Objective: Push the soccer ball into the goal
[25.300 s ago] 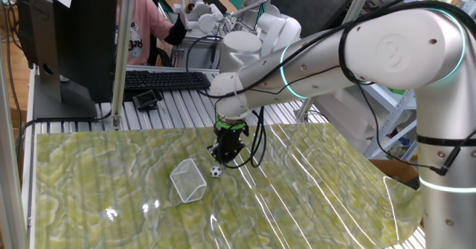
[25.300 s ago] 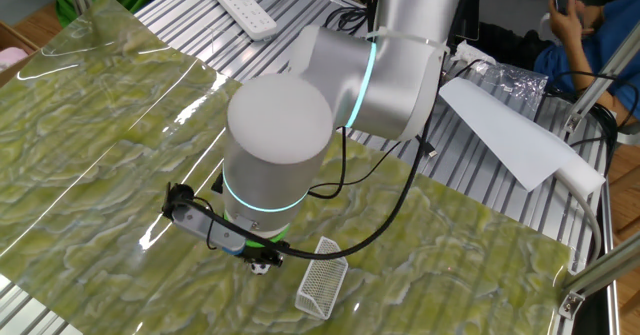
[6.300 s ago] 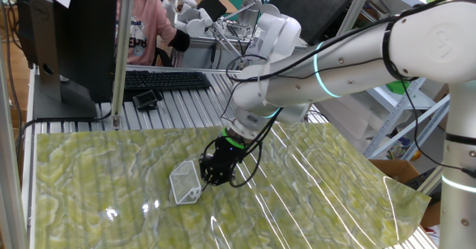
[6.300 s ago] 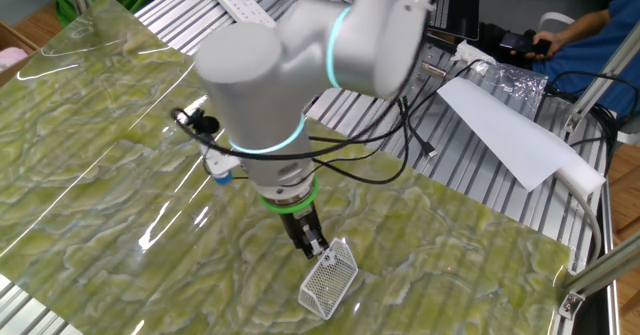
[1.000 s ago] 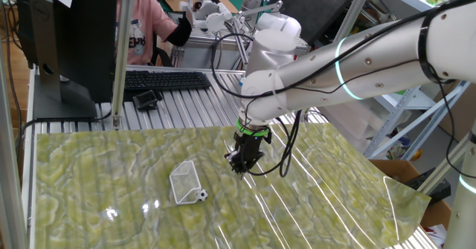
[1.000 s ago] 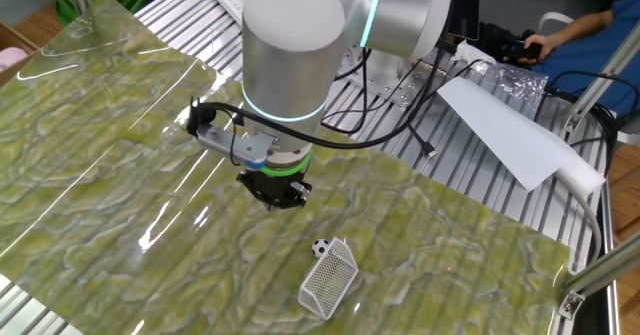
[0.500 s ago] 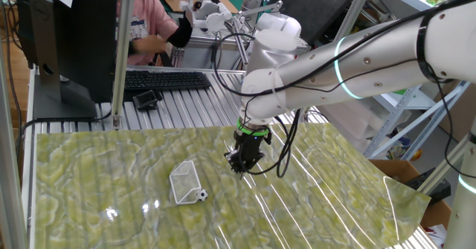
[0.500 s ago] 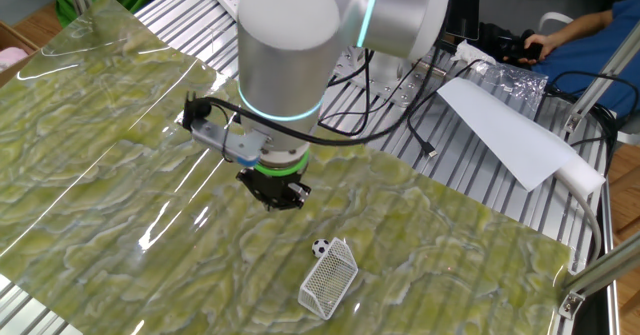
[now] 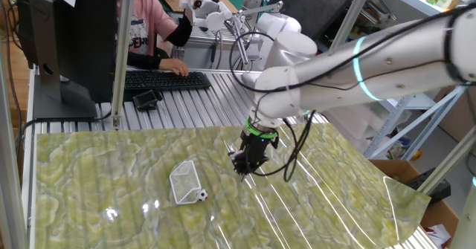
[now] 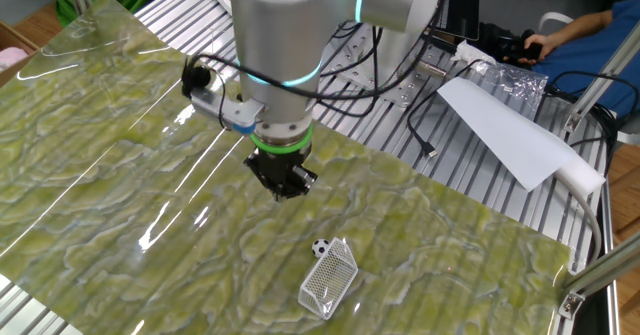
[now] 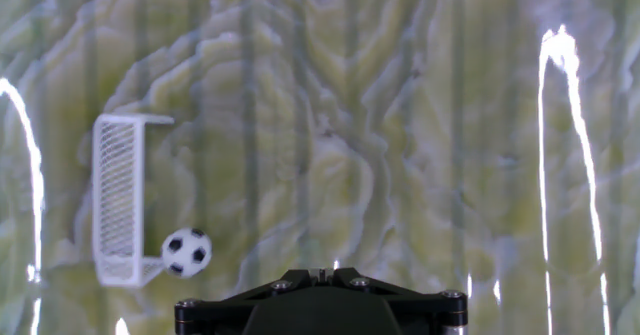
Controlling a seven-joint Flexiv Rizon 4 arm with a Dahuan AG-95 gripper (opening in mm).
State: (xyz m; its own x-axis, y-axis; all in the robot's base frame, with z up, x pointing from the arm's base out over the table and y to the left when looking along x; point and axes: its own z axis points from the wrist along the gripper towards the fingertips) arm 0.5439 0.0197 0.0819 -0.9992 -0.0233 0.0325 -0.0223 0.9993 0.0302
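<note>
From one fixed view, the tiny white ball with black patches (image 9: 201, 195) sits at the front corner of the small white mesh goal (image 9: 184, 180) on the green marbled worktop (image 9: 89, 175). The black tool (image 9: 242, 166) hangs well apart, fingers together.

From the other fixed view, the ball (image 10: 319, 247) touches the goal's (image 10: 328, 278) frame; the tool (image 10: 283, 188) is nearby.

In the hand view, the ball (image 11: 186, 252) rests against the goal's (image 11: 118, 199) lower post.
</note>
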